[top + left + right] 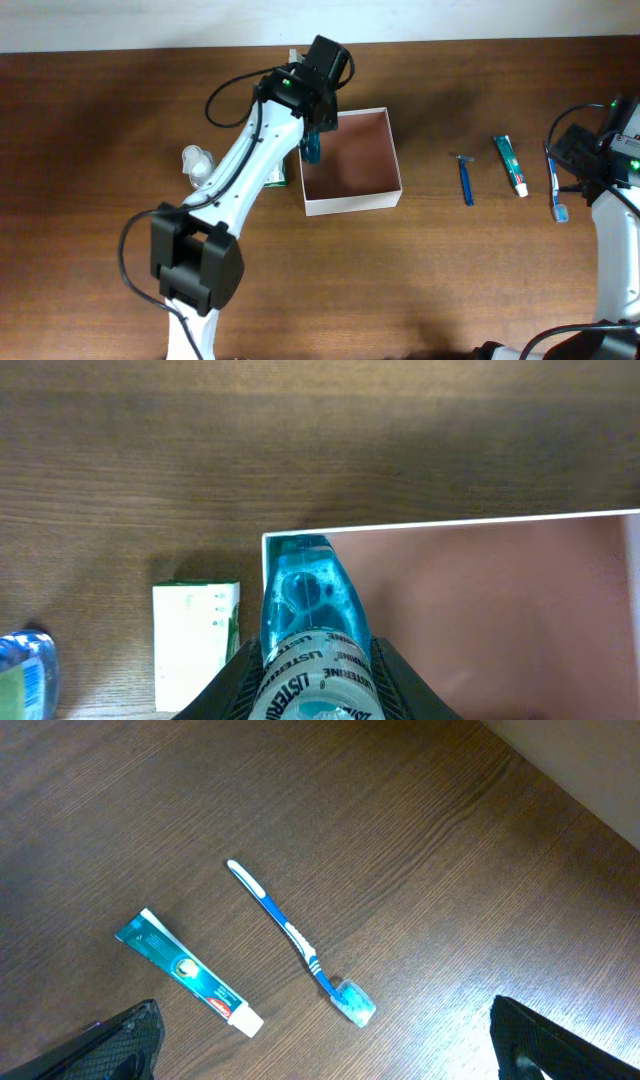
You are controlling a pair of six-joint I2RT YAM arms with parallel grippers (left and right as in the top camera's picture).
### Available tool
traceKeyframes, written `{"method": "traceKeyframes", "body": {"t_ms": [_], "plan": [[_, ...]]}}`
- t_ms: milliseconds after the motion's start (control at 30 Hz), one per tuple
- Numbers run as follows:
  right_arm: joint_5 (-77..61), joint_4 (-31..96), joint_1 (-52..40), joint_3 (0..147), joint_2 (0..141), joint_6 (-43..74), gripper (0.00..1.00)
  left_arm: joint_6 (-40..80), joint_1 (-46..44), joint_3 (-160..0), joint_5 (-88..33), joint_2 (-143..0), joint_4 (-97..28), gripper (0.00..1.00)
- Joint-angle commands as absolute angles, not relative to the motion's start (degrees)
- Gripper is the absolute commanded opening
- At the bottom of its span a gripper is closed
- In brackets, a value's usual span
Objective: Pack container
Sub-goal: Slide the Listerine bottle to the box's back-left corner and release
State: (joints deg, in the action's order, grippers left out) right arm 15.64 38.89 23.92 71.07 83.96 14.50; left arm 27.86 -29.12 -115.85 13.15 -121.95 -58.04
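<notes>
We're seeing the container [352, 205] sitting mid-table, its open inside lying just right of the left gripper [316, 685], the nearer arm by far, hanging over the box's left wall. That gripper is clamping a blue mouthwash bottle [305, 595], long axis running out from the fingers, tip over the rim, so we're judging a short shift right before release. The right gripper [340, 1045] is standing wide open, empty, well off to the right above the toothbrush [296, 942] and toothpaste [188, 972].

Between the left pincer [318, 695] fingers sat a bottle [308, 610], over the container [450, 523] edge, small carton [195, 645] on the table [300, 440] just left of that pincer, container spread to its right, toothpaste [190, 975] left of toothbrush [295, 940], both in front of the right pincer [325, 1035].
</notes>
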Motion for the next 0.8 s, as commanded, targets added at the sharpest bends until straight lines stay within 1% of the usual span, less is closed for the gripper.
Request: {"method": "traceKeyframes", "body": {"t_ms": [0,133,200,267,400,767], "plan": [[16.8,38.7,24.1,71.6,84.1,14.2,0.99,26.7,-29.1,-117.8,14.2,-122.9,-57.5,0.09],[16.8,38.7,24.1,71.6,84.1,14.2,0.98,26.7,-29.1,-117.8,14.2,-122.9,-57.4,0.1],[16.8,38.7,24.1,71.6,84.1,14.2,0.99,26.3,-29.1,-117.8,14.2,-122.9,-57.4,0.17],[16.8,38.7,24.1,71.6,84.1,14.2,0.99,25.8,-29.1,-117.8,14.2,-122.9,-57.4,0.27],[16.8,38.7,24.1,71.6,84.1,14.2,0.99,24.2,-29.1,-117.8,14.2,-122.9,-57.1,0.44],[16.8,38.7,24.1,71.6,84.1,14.2,0.99,20.6,-29.1,-118.2,14.2,-122.8,-55.5,0.72]]}}
